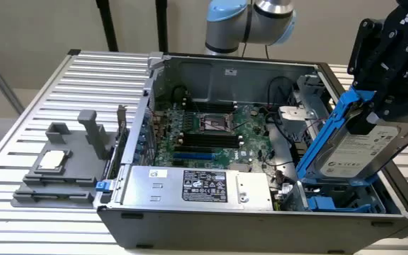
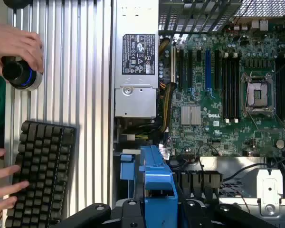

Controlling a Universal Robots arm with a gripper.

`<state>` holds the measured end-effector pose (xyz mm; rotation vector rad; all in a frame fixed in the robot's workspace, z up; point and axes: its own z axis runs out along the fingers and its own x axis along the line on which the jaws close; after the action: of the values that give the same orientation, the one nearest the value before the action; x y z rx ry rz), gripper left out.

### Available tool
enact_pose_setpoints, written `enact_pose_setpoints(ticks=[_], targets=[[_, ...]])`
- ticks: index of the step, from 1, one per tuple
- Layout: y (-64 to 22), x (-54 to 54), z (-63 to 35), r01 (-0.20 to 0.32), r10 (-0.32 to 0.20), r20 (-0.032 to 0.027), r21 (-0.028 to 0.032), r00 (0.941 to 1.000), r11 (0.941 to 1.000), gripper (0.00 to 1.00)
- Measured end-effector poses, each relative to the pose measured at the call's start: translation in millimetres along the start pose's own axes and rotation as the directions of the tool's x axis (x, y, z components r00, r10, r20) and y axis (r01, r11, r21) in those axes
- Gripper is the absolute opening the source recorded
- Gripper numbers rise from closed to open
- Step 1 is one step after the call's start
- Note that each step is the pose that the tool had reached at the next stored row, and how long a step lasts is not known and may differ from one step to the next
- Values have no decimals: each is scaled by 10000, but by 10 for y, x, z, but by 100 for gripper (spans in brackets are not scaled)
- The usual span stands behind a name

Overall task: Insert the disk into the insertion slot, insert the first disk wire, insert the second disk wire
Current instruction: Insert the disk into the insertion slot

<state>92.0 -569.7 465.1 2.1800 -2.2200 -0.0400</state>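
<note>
My gripper [image 1: 392, 103] is shut on the top end of the disk [image 1: 363, 151], a silver-grey drive with a white label clipped in a bright blue frame. The disk hangs tilted, its lower end just above the insertion slot [image 1: 339, 203]. That slot is the bay with blue rails in the metal cage at the case's near corner, on the exterior view's right. In the wrist view the blue frame [image 2: 156, 183] sticks out between my black fingers [image 2: 133, 211]. I cannot tell the disk wires from the other cables [image 1: 283, 159] beside the cage.
The open computer case [image 1: 261, 218] holds a green motherboard [image 1: 211, 133] and a grey labelled power-supply box [image 1: 197, 186]. A grey fixture [image 1: 62, 164] stands on the slatted table at the exterior view's left. A person's hands rest on a keyboard [image 2: 42, 171] and a knob [image 2: 19, 73].
</note>
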Motion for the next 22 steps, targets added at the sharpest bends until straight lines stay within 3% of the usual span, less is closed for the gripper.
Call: enact_pose_setpoints(ticks=[7, 8, 9, 12, 17, 22], targets=[[0, 0, -1, 0, 0, 0, 0, 10000, 10000, 33], [-30, 0, -5, 1, -1, -4, -1, 10000, 10000, 33], [-159, 17, -7, 0, 0, 34, -29, 10000, 10000, 33], [-164, 64, 1, 8, -8, 130, -31, 9999, 10000, 33], [-168, 149, 46, 43, -41, 388, -35, 9992, 10000, 33], [-172, 262, 88, 67, -65, 518, -37, 9986, 10000, 33]])
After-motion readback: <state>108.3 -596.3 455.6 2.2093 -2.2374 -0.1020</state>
